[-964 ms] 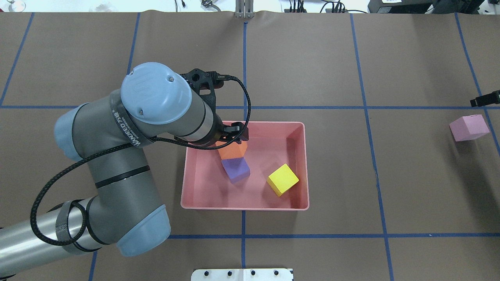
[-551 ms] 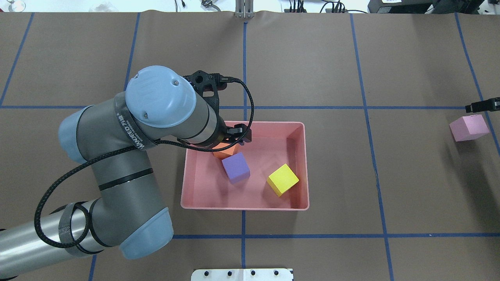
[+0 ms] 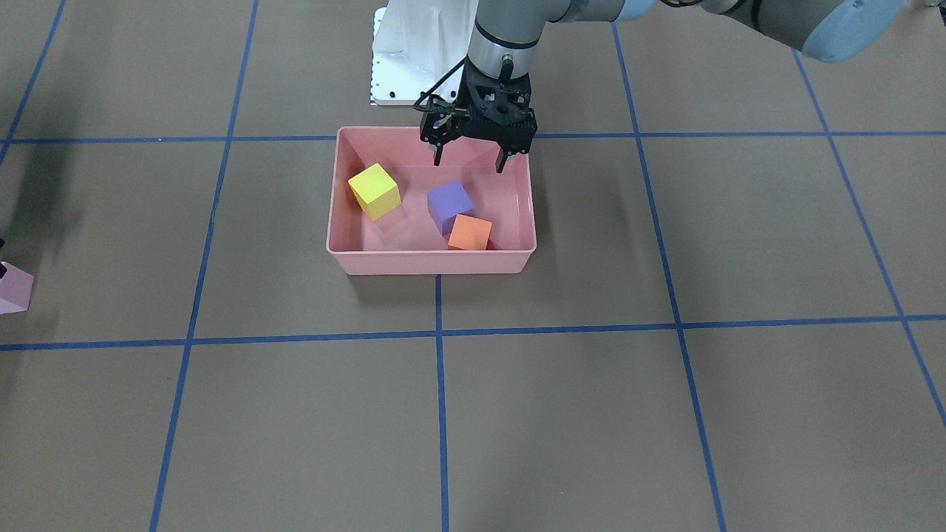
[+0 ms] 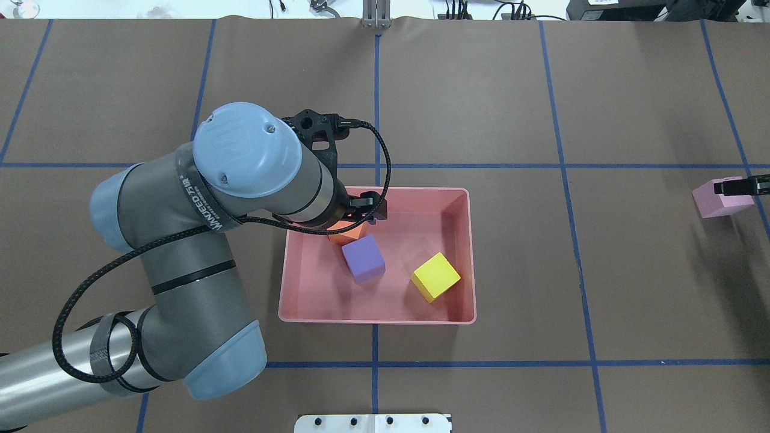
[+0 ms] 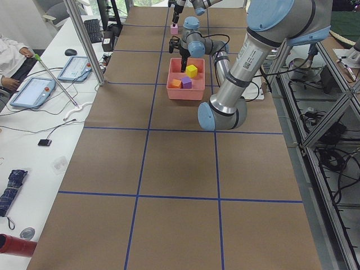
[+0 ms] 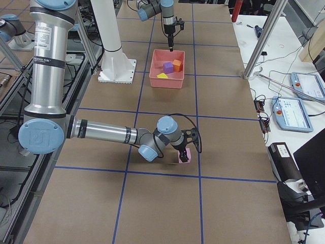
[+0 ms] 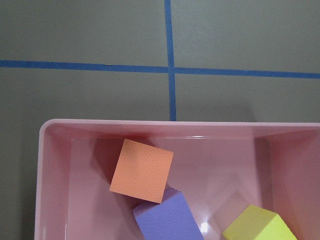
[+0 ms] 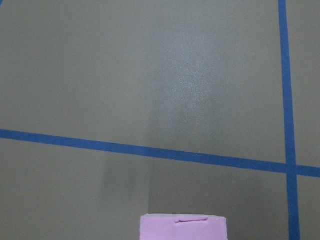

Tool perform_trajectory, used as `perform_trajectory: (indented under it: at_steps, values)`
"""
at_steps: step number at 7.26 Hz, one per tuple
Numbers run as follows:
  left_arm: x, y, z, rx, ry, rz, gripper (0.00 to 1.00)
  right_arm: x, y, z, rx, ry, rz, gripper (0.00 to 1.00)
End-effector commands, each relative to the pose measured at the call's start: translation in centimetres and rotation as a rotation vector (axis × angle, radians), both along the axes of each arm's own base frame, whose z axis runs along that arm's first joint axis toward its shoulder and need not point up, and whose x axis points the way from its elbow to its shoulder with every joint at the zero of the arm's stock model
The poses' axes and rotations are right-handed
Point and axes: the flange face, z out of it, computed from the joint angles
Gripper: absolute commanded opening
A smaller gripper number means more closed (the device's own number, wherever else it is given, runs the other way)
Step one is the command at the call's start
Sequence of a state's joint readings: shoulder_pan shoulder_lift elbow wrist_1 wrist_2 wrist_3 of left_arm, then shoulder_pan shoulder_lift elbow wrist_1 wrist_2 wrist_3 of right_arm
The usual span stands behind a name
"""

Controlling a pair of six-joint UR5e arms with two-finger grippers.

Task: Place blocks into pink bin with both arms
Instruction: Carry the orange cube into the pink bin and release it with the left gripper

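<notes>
The left tool (image 3: pixel 468 164) hung over the bin (image 3: pixel 432 262), jaws spread wide and holding nothing; the yellow cube (image 3: pixel 375 191), purple cube (image 3: pixel 449 203) and orange cube (image 3: pixel 469 232) lay inside, orange touching purple, yellow apart from both. The pink cube (image 4: pixel 719 204) sat on the table (image 3: pixel 665 406), well off to the robot's right and outside the bin; the right tool (image 4: pixel 737 186) was down at that cube, but it had not closed on it.

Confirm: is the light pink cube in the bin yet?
No, the light pink cube lies far outside the pink bin, which holds only the yellow cube, purple cube and orange cube.
</notes>
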State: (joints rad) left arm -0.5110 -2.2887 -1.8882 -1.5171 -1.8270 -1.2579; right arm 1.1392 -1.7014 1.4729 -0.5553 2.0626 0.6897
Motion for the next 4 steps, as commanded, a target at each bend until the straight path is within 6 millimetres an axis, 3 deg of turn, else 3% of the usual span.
perform_trajectory:
  at_steps: [1, 3, 4]
  values:
    - [0.0, 0.0, 0.0, 0.000, 0.000, 0.000, 1.00, -0.9, 0.8, 1.6, 0.008, 0.014, -0.005, 0.99]
    - [0.0, 0.0, 0.1, 0.000, -0.002, -0.001, 1.00, -1.8, 1.4, 3.5, 0.023, 0.042, -0.007, 0.99]
    - [0.0, 0.0, 0.2, -0.001, -0.003, -0.001, 1.00, -2.4, 1.5, 3.6, 0.029, 0.043, -0.017, 0.98]
